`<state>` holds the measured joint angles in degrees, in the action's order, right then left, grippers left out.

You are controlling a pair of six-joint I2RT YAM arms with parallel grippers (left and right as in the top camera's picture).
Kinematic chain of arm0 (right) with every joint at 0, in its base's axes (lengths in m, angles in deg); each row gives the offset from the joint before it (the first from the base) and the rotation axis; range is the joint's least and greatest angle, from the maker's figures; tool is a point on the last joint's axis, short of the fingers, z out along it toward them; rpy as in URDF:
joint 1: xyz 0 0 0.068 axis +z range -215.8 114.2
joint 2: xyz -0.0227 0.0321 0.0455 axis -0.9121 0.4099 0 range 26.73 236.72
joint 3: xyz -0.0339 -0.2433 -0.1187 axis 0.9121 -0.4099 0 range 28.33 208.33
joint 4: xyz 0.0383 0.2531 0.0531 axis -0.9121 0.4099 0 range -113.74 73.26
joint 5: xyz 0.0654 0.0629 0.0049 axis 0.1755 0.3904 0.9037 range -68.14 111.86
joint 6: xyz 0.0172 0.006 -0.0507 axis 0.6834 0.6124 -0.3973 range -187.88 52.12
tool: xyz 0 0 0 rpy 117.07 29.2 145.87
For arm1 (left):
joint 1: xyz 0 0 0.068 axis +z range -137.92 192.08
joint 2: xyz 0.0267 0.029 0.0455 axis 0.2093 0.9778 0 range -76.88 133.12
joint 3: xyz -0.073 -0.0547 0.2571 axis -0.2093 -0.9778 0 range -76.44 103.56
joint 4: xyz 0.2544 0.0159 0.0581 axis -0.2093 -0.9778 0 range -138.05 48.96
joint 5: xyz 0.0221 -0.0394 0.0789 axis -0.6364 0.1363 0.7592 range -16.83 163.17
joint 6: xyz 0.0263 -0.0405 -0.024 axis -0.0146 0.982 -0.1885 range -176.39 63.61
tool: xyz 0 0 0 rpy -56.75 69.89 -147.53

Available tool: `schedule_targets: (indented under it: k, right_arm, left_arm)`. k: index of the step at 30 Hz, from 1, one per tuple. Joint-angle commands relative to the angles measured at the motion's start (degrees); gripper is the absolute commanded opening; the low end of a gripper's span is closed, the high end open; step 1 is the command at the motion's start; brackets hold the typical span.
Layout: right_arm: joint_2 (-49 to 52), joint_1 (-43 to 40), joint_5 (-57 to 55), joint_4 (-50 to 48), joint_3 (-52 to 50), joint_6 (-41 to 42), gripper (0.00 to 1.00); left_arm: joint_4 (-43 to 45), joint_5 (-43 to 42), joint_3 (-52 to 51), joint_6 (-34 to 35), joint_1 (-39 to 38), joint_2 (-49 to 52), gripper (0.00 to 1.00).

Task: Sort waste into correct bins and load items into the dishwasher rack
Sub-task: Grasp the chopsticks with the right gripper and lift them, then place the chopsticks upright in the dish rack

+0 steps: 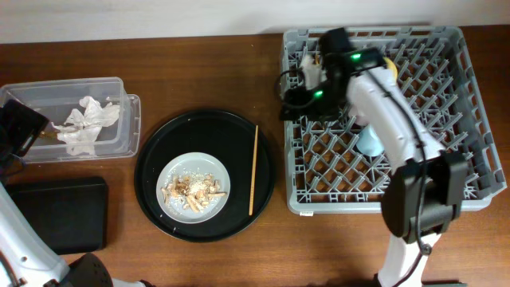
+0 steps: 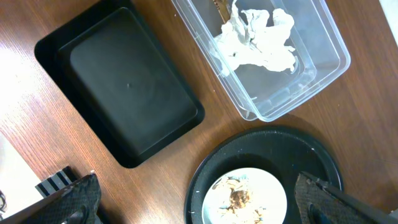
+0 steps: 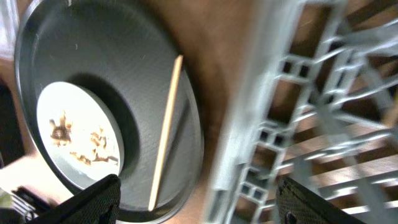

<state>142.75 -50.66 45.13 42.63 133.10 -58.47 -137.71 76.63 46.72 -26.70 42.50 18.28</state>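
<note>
The grey-white plate point(image 1: 194, 188) with beige food scraps point(image 1: 191, 190) lies on the round black tray point(image 1: 159, 151); one wooden chopstick point(image 1: 254, 169) lies beside it. The crumpled white tissue point(image 1: 86, 121) and a brown-gold wrapper point(image 2: 219, 6) lie in the clear box point(image 1: 127, 119). The flat black tray point(image 1: 60, 214) holds nothing. The grey rack point(image 1: 470, 143) holds a light-blue cup point(image 1: 369, 142), and a bit of the yellow bowl point(image 1: 389, 64) shows behind my arm. My right gripper point(image 1: 288, 96) is open over the rack's left edge. My left gripper point(image 1: 32, 131) is open at the clear box's left end. The pink cup is hidden.
In the left wrist view the black tray point(image 2: 124, 87), the clear box point(image 2: 323, 68) and the plate point(image 2: 245, 199) lie below my open jaws point(image 2: 199, 205). The right wrist view shows the chopstick point(image 3: 165, 130), the plate point(image 3: 74, 137) and the rack's edge point(image 3: 249, 124) below open jaws point(image 3: 199, 199).
</note>
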Motion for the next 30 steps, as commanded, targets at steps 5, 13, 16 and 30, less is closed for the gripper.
schedule_targets:
  k: [5,13,16,30]
  right_arm:
    - [0.35,18.36,-17.81,0.09,-0.52,19.37,0.81]
    - [7.50,25.24,-28.04,-10.73,-9.01,34.16,0.81]
    - [9.84,25.24,-29.99,-13.79,-9.01,33.62,0.52]
    - [11.21,21.33,-26.67,-20.76,-11.61,30.05,0.16]
  left_arm:
    - [-0.04,0.46,0.09,0.48,0.24,-0.35,0.99]
    - [-0.04,0.46,0.09,0.48,0.24,-0.35,0.99]
    - [-0.04,0.46,0.09,0.48,0.24,-0.35,0.99]
    - [-0.04,0.46,0.09,0.48,0.24,-0.35,0.99]
